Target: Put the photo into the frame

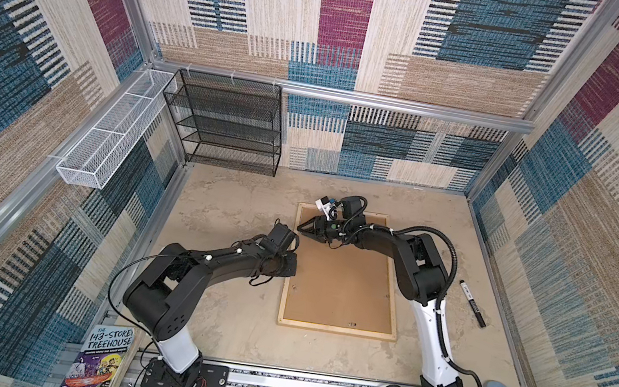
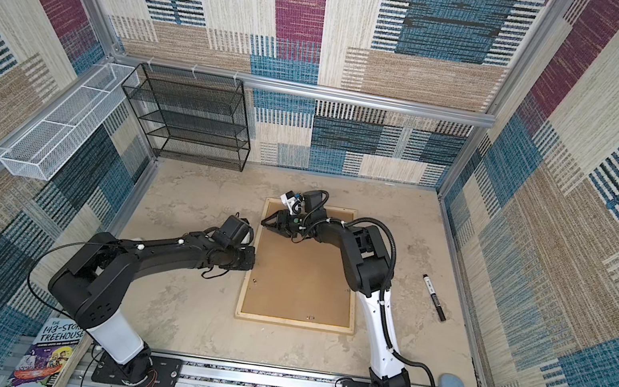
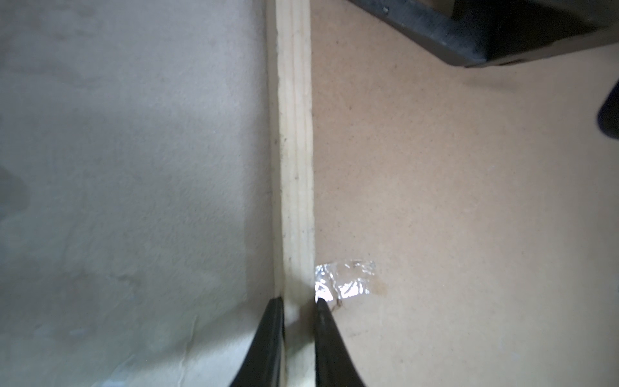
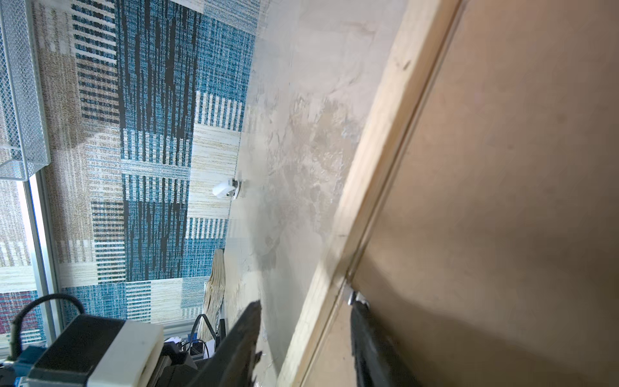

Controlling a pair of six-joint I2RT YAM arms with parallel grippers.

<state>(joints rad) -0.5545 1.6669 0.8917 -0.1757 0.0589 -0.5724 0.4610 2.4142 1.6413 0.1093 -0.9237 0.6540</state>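
The frame [image 1: 337, 328] [image 2: 296, 322] lies flat and back-up near the middle of the desk [image 1: 217, 314]. Its long sides run from the desk's near edge toward the far edge. A plain brown backing board [image 1: 339, 287] [image 2: 297, 285] fills the opening inside the pale wood strips.

The left gripper [image 1: 286, 264] reaches in from the desk's left side and meets the frame's left long strip about halfway along. In both top views its wrist hides its fingertips. The left wrist view shows it [image 3: 298, 300] clenched on that strip [image 3: 294, 167], with one finger against the outer edge and the other against the inner edge where the board [image 3: 469, 201] begins. A shiny scrap of clear tape [image 3: 345, 278] is on the board just beside the inner finger.

The right gripper [image 1: 300, 228] [image 2: 264, 222] reaches across the frame to the same left strip, close to the frame's far left corner. In the right wrist view its jaws [image 4: 304, 306] stand apart and straddle the strip [image 4: 368, 167] without closing on it. One finger is over the bare desk and the other sits at a small metal tab [image 4: 355, 296] on the board's edge.

A black marker [image 1: 472, 303] [image 2: 434, 297] lies on the desk between the frame and the right edge, apart from both. A black mesh shelf [image 1: 226, 122] stands at the far left corner, and a book [image 1: 100, 359] lies past the near left corner.
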